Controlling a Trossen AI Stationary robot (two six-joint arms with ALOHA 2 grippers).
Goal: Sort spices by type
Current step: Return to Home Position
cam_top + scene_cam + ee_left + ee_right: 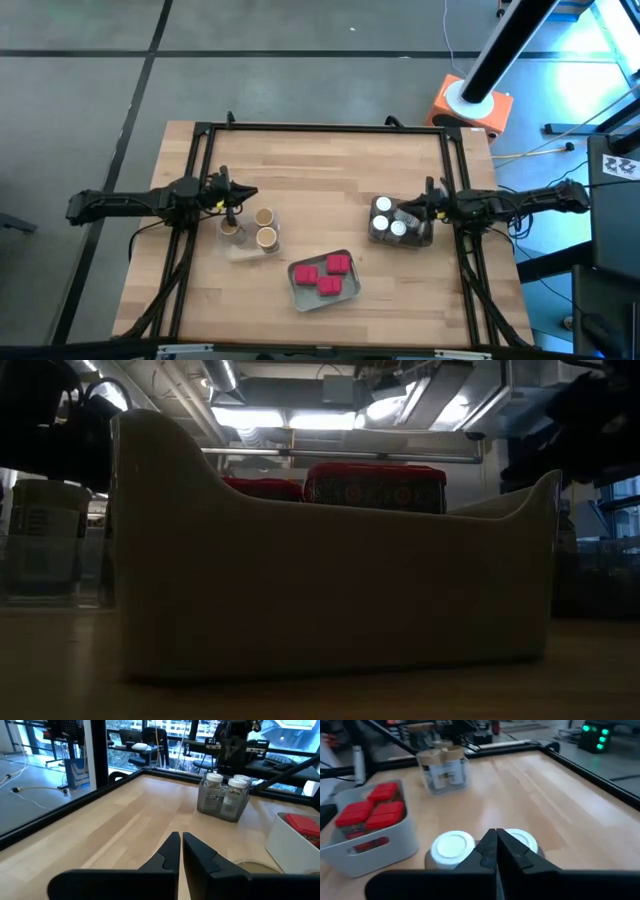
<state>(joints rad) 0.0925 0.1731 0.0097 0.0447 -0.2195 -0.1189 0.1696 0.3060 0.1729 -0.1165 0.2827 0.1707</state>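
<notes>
Hovering clenched above the white-lidded jars (452,846), the right pincer (496,836) could topple one by retreating low. The left pincer (180,839), clenched too, threatens the cork cylinders (265,237).

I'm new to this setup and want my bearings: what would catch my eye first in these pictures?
Three red packets in a pale tray near the middle of the table stand out most. On the left, tan cork-coloured cylinders sit in a clear tray by the shut left claw; on the right, white-lidded jars fill a dark bin beneath the shut right claw.
</notes>
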